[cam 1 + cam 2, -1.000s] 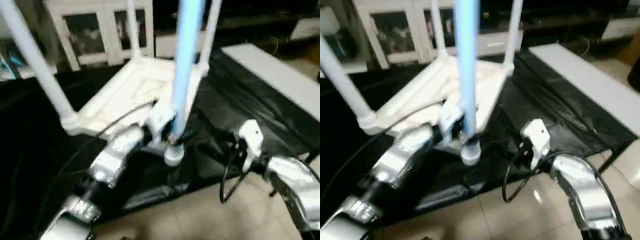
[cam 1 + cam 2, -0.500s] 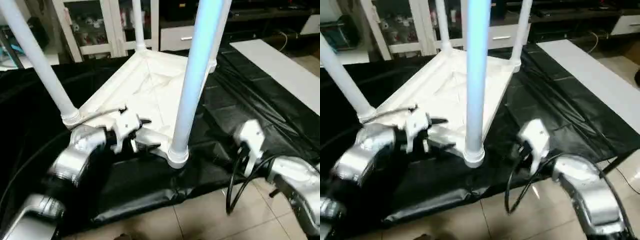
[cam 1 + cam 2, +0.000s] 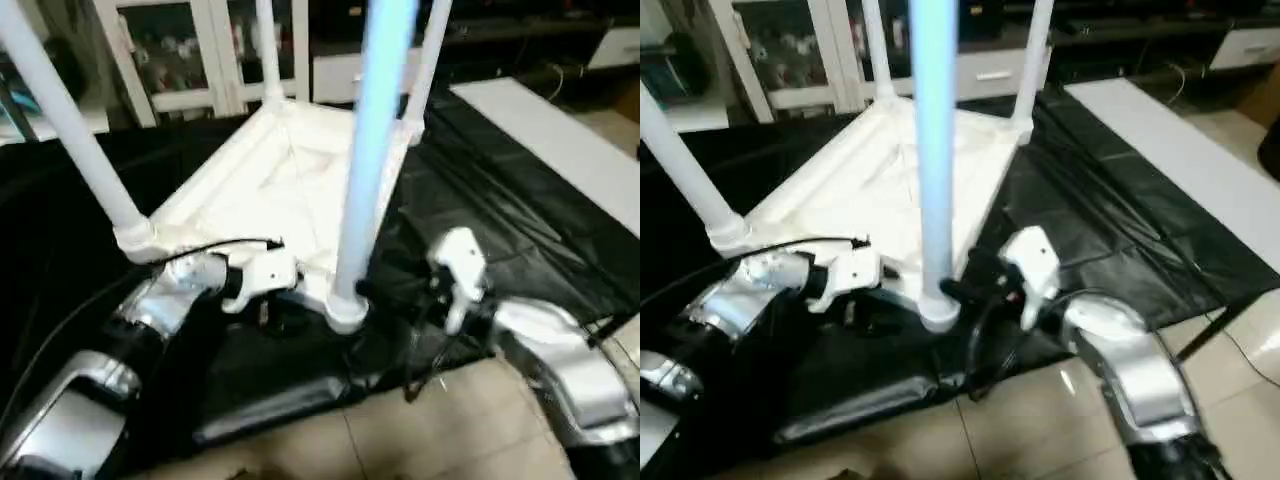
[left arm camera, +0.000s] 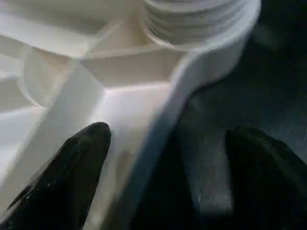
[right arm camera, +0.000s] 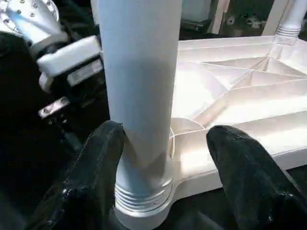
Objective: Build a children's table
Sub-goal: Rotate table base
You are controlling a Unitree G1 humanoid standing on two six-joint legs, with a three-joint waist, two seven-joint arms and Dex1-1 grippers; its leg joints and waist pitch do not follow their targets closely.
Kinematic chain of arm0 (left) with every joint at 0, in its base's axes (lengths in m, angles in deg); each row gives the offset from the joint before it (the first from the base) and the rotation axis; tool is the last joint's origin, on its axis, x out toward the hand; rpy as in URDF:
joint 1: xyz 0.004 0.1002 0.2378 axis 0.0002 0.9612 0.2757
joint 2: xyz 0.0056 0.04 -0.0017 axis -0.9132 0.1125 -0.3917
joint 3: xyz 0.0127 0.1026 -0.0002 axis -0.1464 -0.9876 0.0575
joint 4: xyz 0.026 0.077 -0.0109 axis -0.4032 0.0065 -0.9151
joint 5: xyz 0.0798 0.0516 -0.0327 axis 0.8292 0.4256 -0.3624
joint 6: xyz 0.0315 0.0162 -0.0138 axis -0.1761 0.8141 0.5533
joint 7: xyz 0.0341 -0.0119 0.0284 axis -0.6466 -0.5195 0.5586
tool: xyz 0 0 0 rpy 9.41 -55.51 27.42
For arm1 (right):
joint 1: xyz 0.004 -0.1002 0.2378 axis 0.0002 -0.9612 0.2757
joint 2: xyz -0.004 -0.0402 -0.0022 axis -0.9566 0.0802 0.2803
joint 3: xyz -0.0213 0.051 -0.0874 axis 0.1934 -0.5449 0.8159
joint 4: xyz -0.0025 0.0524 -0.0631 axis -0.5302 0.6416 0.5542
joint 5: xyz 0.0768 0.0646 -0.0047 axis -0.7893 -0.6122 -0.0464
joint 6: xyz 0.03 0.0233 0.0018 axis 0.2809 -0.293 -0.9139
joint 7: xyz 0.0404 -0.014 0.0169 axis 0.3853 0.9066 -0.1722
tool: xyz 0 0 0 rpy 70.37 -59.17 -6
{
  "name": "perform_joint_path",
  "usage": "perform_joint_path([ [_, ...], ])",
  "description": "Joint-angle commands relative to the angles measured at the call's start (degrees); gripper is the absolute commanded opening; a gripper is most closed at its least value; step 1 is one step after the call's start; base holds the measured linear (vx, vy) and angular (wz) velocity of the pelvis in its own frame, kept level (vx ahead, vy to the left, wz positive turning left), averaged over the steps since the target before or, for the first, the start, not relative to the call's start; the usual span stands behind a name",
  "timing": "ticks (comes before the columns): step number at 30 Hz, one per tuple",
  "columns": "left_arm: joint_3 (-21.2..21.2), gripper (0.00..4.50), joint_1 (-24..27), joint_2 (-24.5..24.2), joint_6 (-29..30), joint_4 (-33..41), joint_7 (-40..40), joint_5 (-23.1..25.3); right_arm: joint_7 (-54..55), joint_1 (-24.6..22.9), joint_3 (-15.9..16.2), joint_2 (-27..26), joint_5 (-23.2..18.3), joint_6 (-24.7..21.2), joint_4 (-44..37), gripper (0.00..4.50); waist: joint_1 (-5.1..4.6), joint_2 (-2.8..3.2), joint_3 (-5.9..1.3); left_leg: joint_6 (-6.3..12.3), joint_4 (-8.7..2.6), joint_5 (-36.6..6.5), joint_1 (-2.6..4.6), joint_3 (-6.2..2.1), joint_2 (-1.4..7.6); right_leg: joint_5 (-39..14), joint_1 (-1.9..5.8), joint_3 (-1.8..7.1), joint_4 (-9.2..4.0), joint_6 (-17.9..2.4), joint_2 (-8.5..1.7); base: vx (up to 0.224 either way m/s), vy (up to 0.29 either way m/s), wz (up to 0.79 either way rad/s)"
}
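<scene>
Head pair looks down and forward over the upturned table point(image 3: 290, 190). Both wrist views sit very close, sharing its nearest leg point(image 5: 139, 96).

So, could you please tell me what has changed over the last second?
The left gripper came down beside the near leg and now straddles the tabletop's near rim beside the socket, jaws open. The right gripper moved in until its open jaws flank that leg's base. All four legs stayed upright in their sockets.
</scene>
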Motion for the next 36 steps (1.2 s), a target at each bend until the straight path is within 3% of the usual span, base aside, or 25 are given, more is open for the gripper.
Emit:
perform_joint_path([
  [1,-1.04,4.43,-2.02,-1.45,-1.69,-1.37,0.0,2.75,3.26,2.58,-0.19,-1.11,1.78,0.98,3.08,3.09,0.23,-0.32,-3.83,-0.35,-4.77,-12.1,0.37,-0.27,1.67,-10.47,2.99,2.26,-4.05,-12.05,-2.91,0.0,0.0,0.0],
  [4,-0.86,4.43,-3.58,-2.32,-2.98,-3.35,-0.49,4.08,3.58,4.24,-0.46,-2.46,1.98,1.33,4.8,3.09,0.35,-0.25,-3.75,-0.84,-4.72,-12.93,0.64,-0.16,1.67,-12.42,2.74,2.41,-4.21,-11.62,-3.01,0.0,0.0,0.0],
  [6,-0.92,4.43,-5.03,-3.78,-3.06,-4.72,-1.33,5.22,3.28,5.29,-0.64,-2.58,2.4,2.0,6.28,3.09,0.53,-0.51,-3.88,-0.59,-4.67,-11.48,0.55,-0.14,1.77,-9.36,2.89,2.43,-3.77,-12.06,-2.96,0.0,0.0,0.0],
  [15,-3.18,4.43,-5.59,-6.32,-6.59,-9.89,-1.27,9.65,1.32,5.89,-0.26,-3.01,1.72,3.32,7.08,3.09,0.65,-0.12,-4.16,0.32,-4.39,-8.72,0.61,0.12,1.67,-2.61,3.16,2.35,-3.19,-14.1,-2.9,0.0,0.0,0.0],
  [19,-4.19,4.43,-5.86,-4.1,-9.83,-12.44,2.52,11.8,-1.93,4.41,1.18,-2.99,-0.32,2.83,4.26,3.09,0.77,-0.26,-3.92,0.06,-4.55,-11.14,0.76,0.17,1.76,-5.93,3.12,2.43,-3.57,-13.81,-2.98,0.0,0.0,0.0],
  [20,-4.29,4.43,-6.15,-3.64,-10.57,-12.95,3.77,12.26,-2.56,4.17,1.4,-2.87,-0.75,2.66,3.78,3.09,0.84,0.13,-3.85,0.08,-4.55,-11.85,0.79,0.13,1.75,-6.67,3.09,2.45,-3.66,-13.7,-3.0,0.0,0.0,0.0],
  [21,-4.4,4.43,-6.88,-2.96,-11.15,-13.93,5.44,12.97,-3.85,3.66,1.98,-2.28,-1.14,2.66,2.96,3.09,0.92,-0.05,-3.76,-0.03,-4.72,-13.31,0.81,0.08,1.83,-8.74,3.11,2.54,-3.94,-13.18,-3.04,0.0,0.0,0.0],
  [24,-4.77,4.43,-8.16,-2.66,-11.32,-15.13,5.63,13.88,-4.57,3.08,1.91,-1.54,-1.31,2.66,2.04,3.09,1.36,0.21,-3.62,-0.89,-4.88,-15.73,1.27,0.18,1.91,-13.71,2.71,2.65,-4.49,-12.15,-3.08,0.0,0.0,0.0],
  [27,-4.38,4.43,-9.3,-2.5,-11.87,-16.45,5.28,14.12,-4.31,2.99,0.98,-1.49,-1.76,2.29,1.32,3.09,1.98,0.39,-3.82,-1.61,-5.0,-15.69,1.12,-0.01,1.89,-14.18,2.68,2.7,-4.47,-10.96,-3.1,0.0,0.0,0.0],
  [28,-4.21,4.43,-9.57,-2.46,-12.04,-16.89,4.95,14.09,-3.88,3.21,0.79,-1.72,-1.46,2.54,1.63,3.09,1.98,0.7,-3.83,-1.78,-4.99,-15.81,1.17,-0.01,1.86,-13.91,2.61,2.7,-4.5,-10.95,-3.07,0.0,0.0,0.0],
  [30,-4.1,4.43,-10.03,-2.33,-12.7,-17.92,4.88,14.36,-2.02,4.28,0.65,-2.71,0.25,3.64,3.49,3.09,1.85,0.34,-3.87,-2.0,-5.03,-15.46,0.91,-0.08,1.77,-13.09,2.75,2.64,-4.44,-10.98,-3.05,0.0,0.0,0.0],
  [32,-4.27,4.43,-10.4,-1.95,-13.98,-19.4,4.07,14.84,3.34,7.21,0.86,-5.15,3.98,4.81,8.8,3.09,1.69,0.51,-3.97,-2.39,-4.95,-15.06,0.94,-0.08,1.71,-11.71,2.52,2.61,-4.27,-11.42,-3.0,0.0,0.0,0.0],
  [36,-4.35,4.43,-10.64,-1.54,-14.94,-20.5,2.65,14.81,6.77,10.39,1.3,-7.6,5.6,5.8,14.13,3.09,1.68,0.55,-3.99,-2.78,-5.05,-16.41,1.18,-0.02,1.71,-12.72,2.45,2.6,-4.31,-11.97,-2.99,0.0,0.0,0.0],
])
